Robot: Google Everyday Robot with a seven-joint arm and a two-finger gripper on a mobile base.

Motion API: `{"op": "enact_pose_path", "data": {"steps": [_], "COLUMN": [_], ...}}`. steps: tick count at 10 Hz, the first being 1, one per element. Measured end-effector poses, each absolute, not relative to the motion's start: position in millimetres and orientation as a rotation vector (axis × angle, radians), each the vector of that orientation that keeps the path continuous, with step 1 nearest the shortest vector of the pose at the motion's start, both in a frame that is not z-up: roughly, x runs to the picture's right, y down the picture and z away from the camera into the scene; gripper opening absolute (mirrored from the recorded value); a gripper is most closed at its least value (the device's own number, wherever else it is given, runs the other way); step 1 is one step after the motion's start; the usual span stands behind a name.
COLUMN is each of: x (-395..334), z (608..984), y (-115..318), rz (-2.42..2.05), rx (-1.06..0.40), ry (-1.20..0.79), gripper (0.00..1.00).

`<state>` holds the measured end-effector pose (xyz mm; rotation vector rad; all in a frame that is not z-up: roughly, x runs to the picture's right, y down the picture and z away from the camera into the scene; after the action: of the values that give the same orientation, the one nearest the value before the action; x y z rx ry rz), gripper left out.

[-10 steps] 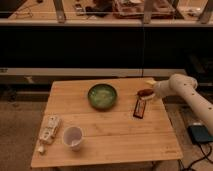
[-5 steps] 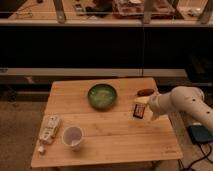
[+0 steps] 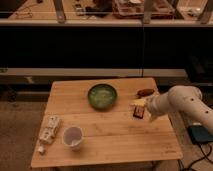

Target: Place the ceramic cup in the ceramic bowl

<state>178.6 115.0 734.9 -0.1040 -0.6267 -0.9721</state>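
Cup (image 3: 73,137): upright, well apart from the gripper (image 3: 148,106), across the table (image 3: 115,145) near its front edge. The gripper hovers with jaws wide, holding nothing, just beside a dark snack packet (image 3: 139,112); the bowl (image 3: 102,96) is near. Risks: the reach towards the cup may sweep the snack packet or clip the bowl's rim. A pinch on one wall may tip the cup against the white power strip beside it.
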Motion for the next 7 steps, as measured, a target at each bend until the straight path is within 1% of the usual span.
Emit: {"op": "enact_pose_path", "data": {"steps": [2,5,7], "x": [127,66,25], "z": [694,638,615], "y": [118,139,158], "rz": [-1.163,-1.451,-1.643], "rx": [-0.077,-0.049,-0.055], "ry": [-0.762,-0.922,-0.984], "gripper": [0.78,0.78,0.78]}}
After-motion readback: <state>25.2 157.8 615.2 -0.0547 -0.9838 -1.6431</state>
